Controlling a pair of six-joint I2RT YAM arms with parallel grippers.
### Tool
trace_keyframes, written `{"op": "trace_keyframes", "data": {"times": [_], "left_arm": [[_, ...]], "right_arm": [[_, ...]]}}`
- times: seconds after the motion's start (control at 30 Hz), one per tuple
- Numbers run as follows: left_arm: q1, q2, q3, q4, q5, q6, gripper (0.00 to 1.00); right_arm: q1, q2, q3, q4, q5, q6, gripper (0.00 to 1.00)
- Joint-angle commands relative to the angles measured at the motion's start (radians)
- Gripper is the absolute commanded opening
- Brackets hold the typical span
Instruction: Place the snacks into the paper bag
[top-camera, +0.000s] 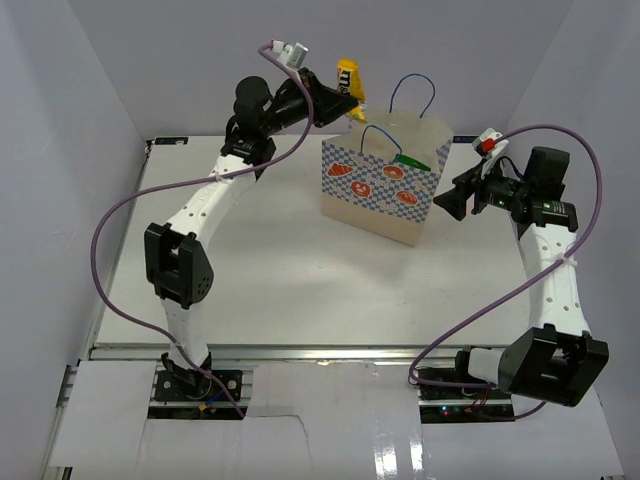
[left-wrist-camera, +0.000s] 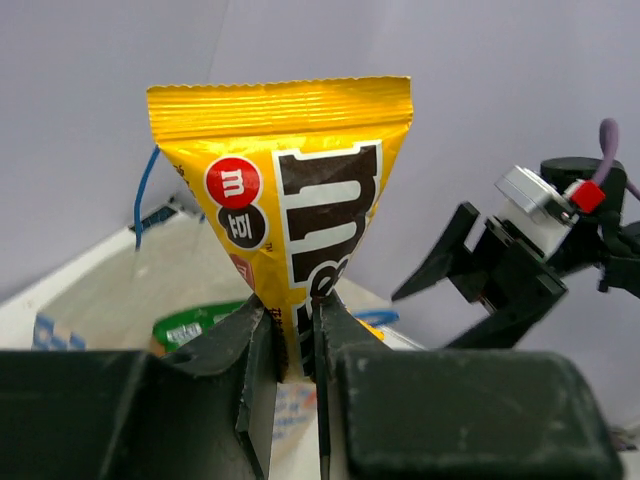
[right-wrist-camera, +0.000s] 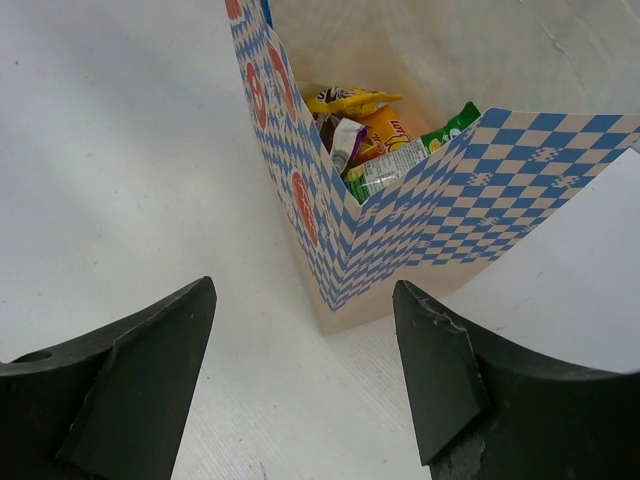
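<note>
My left gripper (left-wrist-camera: 292, 320) is shut on the bottom edge of a yellow candy pack (left-wrist-camera: 285, 190), which stands upright between the jaws. From above, that gripper (top-camera: 345, 100) holds the pack (top-camera: 350, 82) high, just left of the paper bag (top-camera: 385, 190) and near its back rim. The bag stands upright with blue cord handles. Inside it lie several snacks (right-wrist-camera: 375, 135), among them a yellow pack, an orange pouch and a green bag. My right gripper (right-wrist-camera: 305, 330) stands open beside the bag's right corner (right-wrist-camera: 335, 290), holding nothing.
White walls close the table (top-camera: 260, 290) at the back and both sides. Purple cables loop off both arms. In the left wrist view my right gripper's fingers (left-wrist-camera: 450, 260) show beyond the bag.
</note>
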Motion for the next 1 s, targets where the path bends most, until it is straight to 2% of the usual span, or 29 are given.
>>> {"op": "trace_keyframes", "data": {"times": [0.0, 0.17, 0.3, 0.43, 0.47, 0.53, 0.57, 0.67, 0.73, 0.77, 0.8, 0.9, 0.97], "left_arm": [[-0.029, 0.101, 0.125, 0.006, -0.058, 0.086, 0.15], [-0.082, 0.222, 0.253, 0.001, -0.196, 0.123, 0.16], [-0.093, 0.276, 0.318, -0.005, -0.235, 0.113, 0.19], [-0.109, 0.290, 0.335, -0.031, -0.216, 0.108, 0.38], [-0.112, 0.285, 0.332, -0.039, -0.215, 0.111, 0.52], [-0.119, 0.268, 0.320, -0.057, -0.228, 0.117, 0.64], [-0.119, 0.250, 0.315, -0.060, -0.239, 0.114, 0.73], [-0.119, 0.216, 0.323, -0.085, -0.264, 0.137, 0.85], [-0.118, 0.175, 0.347, -0.135, -0.306, 0.162, 0.88], [-0.116, 0.161, 0.361, -0.161, -0.319, 0.195, 0.89], [-0.112, 0.123, 0.373, -0.219, -0.337, 0.211, 0.89], [-0.102, 0.015, 0.305, -0.302, -0.366, 0.289, 0.92], [-0.098, -0.155, 0.116, -0.339, -0.415, 0.341, 0.93]], "right_arm": [[-0.002, -0.035, 0.005, -0.025, -0.036, -0.022, 0.77], [-0.002, -0.040, 0.006, -0.044, -0.046, -0.028, 0.77], [0.000, -0.040, 0.008, -0.049, -0.055, -0.028, 0.77], [0.000, -0.035, 0.009, -0.051, -0.058, -0.031, 0.77], [0.000, -0.034, 0.011, -0.054, -0.058, -0.037, 0.77], [0.000, -0.032, 0.015, -0.057, -0.052, -0.042, 0.77], [0.000, -0.029, 0.020, -0.058, -0.044, -0.043, 0.78], [0.001, -0.025, 0.041, -0.066, -0.029, -0.048, 0.79], [0.000, -0.023, 0.054, -0.072, -0.006, -0.051, 0.83], [0.001, -0.023, 0.067, -0.075, 0.019, -0.051, 0.95], [0.000, -0.023, 0.074, -0.075, 0.036, -0.045, 0.91], [0.000, -0.023, 0.097, -0.066, 0.126, 0.016, 0.90], [-0.002, -0.023, 0.107, -0.058, 0.209, 0.081, 0.90]]}}
